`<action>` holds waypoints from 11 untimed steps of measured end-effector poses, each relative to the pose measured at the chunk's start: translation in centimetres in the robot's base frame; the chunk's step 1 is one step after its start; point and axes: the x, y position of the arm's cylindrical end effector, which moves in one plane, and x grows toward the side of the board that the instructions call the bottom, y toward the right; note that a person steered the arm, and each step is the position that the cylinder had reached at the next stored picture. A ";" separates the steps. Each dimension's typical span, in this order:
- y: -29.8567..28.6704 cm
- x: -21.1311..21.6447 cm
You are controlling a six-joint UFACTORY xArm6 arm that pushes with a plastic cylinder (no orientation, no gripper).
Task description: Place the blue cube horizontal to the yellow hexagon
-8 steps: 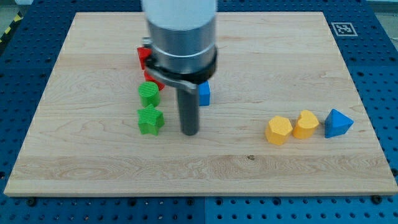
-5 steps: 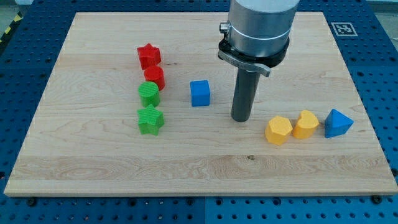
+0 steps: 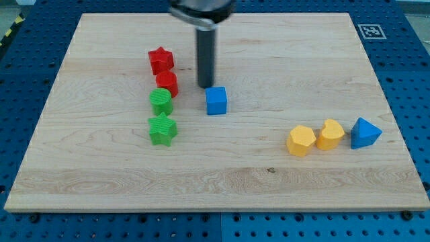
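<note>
The blue cube [image 3: 216,101] sits near the middle of the wooden board. The yellow hexagon [image 3: 301,141] lies to the view's right and lower, beside a yellow heart [image 3: 330,134]. My tip [image 3: 205,86] is just above and slightly left of the blue cube, very close to its top-left corner; I cannot tell if it touches.
A column at the view's left holds a red star [image 3: 160,60], a red cylinder [image 3: 166,83], a green cylinder [image 3: 160,101] and a green star [image 3: 162,129]. A blue triangular block [image 3: 364,133] sits right of the yellow heart. The board's right edge [image 3: 396,121] is far from my tip.
My tip swung from in front of the blue cube to its right, then up and back left to just above the cube. No block has moved.
</note>
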 end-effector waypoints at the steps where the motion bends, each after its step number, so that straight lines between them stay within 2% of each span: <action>1: -0.4 0.0; 3: 0.0 0.9; 5: 3.0 2.1; 8: 3.8 5.8; 11: 8.2 8.2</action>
